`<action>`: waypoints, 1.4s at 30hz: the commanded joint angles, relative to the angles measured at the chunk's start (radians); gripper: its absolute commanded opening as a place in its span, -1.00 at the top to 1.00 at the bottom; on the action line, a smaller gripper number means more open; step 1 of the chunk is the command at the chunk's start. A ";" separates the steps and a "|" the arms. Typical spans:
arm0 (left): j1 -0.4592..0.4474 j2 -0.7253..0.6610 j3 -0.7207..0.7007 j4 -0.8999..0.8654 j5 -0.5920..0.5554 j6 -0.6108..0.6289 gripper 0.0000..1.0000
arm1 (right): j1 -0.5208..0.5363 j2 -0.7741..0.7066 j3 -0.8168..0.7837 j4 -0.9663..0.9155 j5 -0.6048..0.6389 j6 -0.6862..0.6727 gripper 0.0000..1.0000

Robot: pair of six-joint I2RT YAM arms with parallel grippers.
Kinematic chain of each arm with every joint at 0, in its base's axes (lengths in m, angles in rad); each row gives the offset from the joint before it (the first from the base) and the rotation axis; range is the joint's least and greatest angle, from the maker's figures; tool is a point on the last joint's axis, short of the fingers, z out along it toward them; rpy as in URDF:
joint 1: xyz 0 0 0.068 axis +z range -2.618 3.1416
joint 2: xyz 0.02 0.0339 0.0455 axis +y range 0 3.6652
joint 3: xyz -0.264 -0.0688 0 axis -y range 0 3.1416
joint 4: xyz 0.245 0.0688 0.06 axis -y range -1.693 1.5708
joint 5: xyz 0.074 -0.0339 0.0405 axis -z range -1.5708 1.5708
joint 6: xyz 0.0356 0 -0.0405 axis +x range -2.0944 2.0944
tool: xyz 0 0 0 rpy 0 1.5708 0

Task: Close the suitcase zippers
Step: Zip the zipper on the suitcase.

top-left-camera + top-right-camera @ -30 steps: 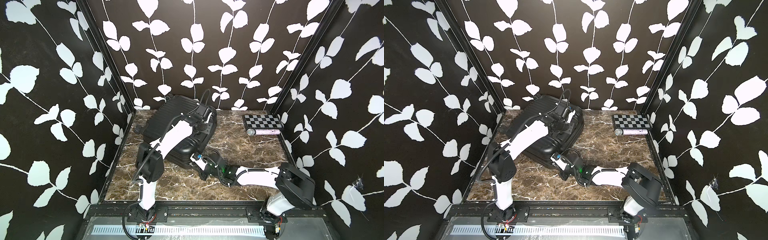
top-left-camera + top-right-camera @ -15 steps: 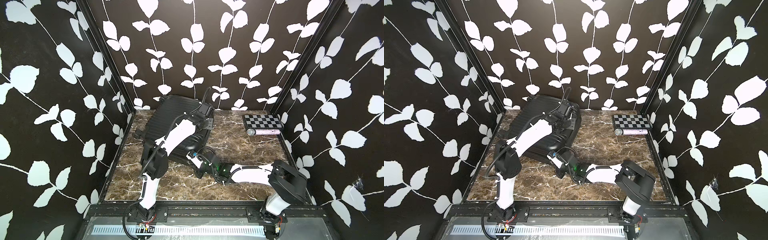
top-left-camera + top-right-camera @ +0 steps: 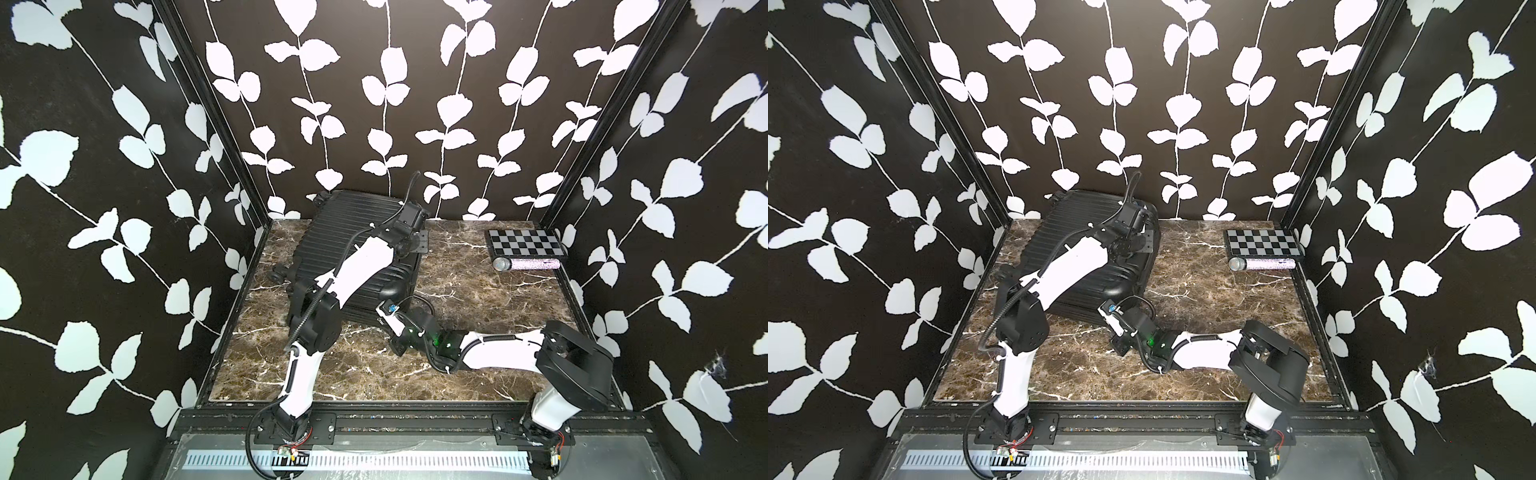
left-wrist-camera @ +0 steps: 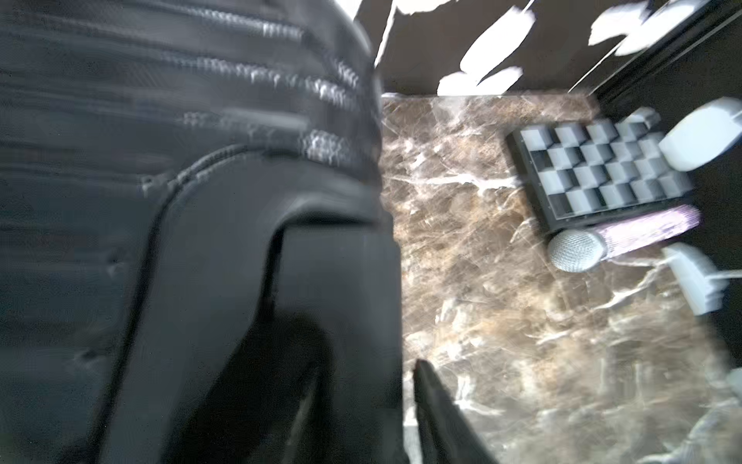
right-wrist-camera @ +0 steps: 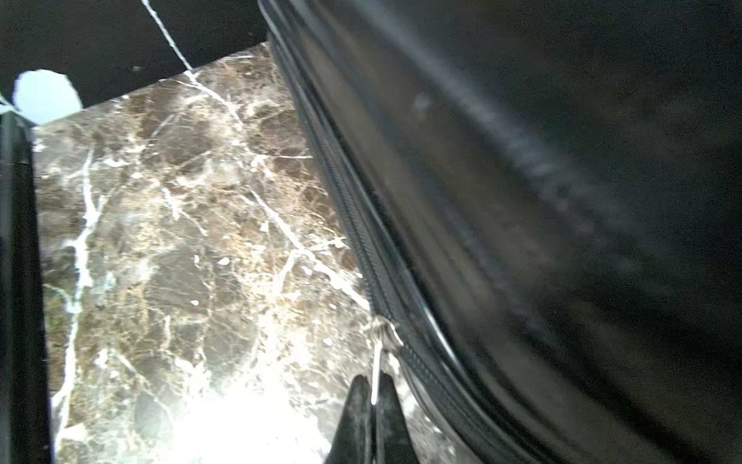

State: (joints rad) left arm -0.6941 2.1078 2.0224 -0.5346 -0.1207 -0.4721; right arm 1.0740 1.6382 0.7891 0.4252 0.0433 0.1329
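Hard, ribbed black plastic on the suitcase (image 3: 340,220), with a dull sheen along the ridges; finely toothed black zipper track (image 5: 357,241) edged in woven-looking tape, plus a small bright metal zipper pull (image 5: 386,327). Polished brown marble-look table (image 3: 478,291), white-veined, glossy enough to glare. Matt grey-and-black checkerboard (image 3: 525,243); silvery wire mesh and pale glittery barrel on the microphone (image 3: 525,264).

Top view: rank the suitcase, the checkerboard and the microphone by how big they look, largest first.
1. suitcase, by far the largest
2. checkerboard
3. microphone, nearly as long as the checkerboard but much thinner
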 commanded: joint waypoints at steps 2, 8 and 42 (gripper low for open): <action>-0.001 -0.021 0.108 0.001 0.090 0.062 -0.42 | 0.007 -0.067 -0.035 0.040 0.043 0.026 1.00; -0.001 -0.096 0.138 -0.117 0.127 0.238 -0.71 | -0.032 -0.090 -0.063 0.027 0.060 0.062 1.00; 0.717 -0.604 -0.489 -0.516 0.255 0.475 -0.78 | -0.060 -0.074 -0.022 -0.022 0.027 0.081 1.00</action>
State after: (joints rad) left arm 0.0242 1.5162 1.5528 -0.9974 0.1246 -0.0166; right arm 1.0264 1.5730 0.7395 0.3927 0.0490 0.1997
